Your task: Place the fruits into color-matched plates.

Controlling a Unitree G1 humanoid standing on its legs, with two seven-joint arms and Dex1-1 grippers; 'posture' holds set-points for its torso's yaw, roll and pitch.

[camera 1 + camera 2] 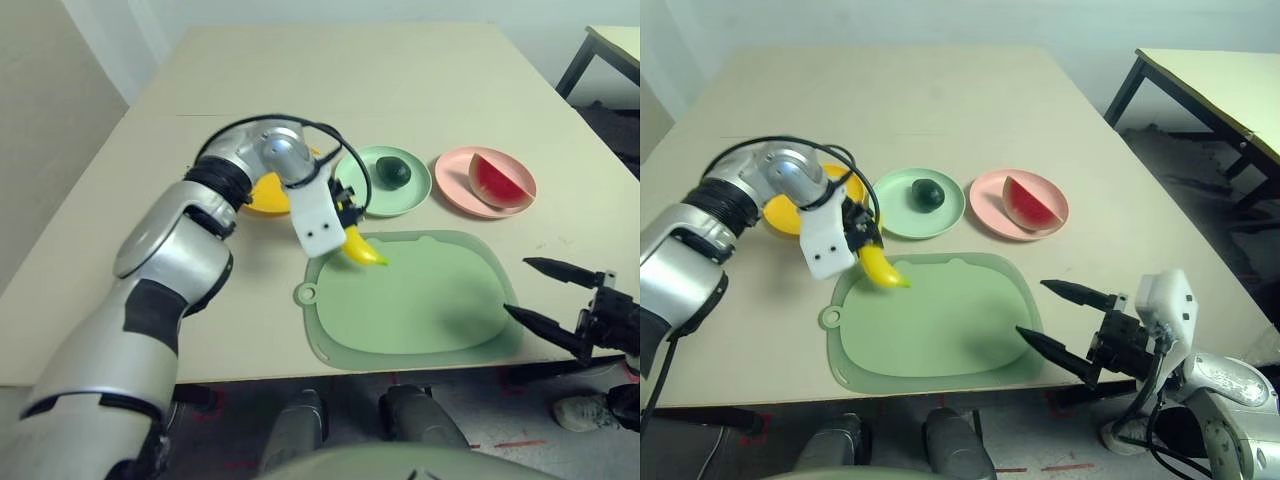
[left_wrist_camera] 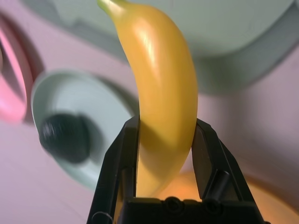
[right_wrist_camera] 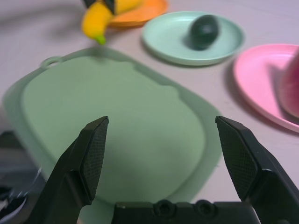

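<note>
1. Jaws of the left gripper [image 1: 349,232] pinch the banana [image 1: 362,249] above the green mat's [image 1: 420,300] far left corner; jaws of the right gripper [image 1: 1052,320] stand spread at the worktop's [image 1: 330,90] near edge
2. Yellow-orange plate [image 1: 262,196] sits behind the left wrist
3. Mint plate [image 1: 412,191] holds the avocado [image 1: 393,172]
4. Pink plate [image 1: 455,180] holds the watermelon wedge [image 1: 495,180]

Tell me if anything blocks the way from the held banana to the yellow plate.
Nothing visible does. The left claw holds the banana above the green mat's far-left corner, and the yellow plate lies just beyond it, with only the robot's own wrist over part of the plate.
</note>
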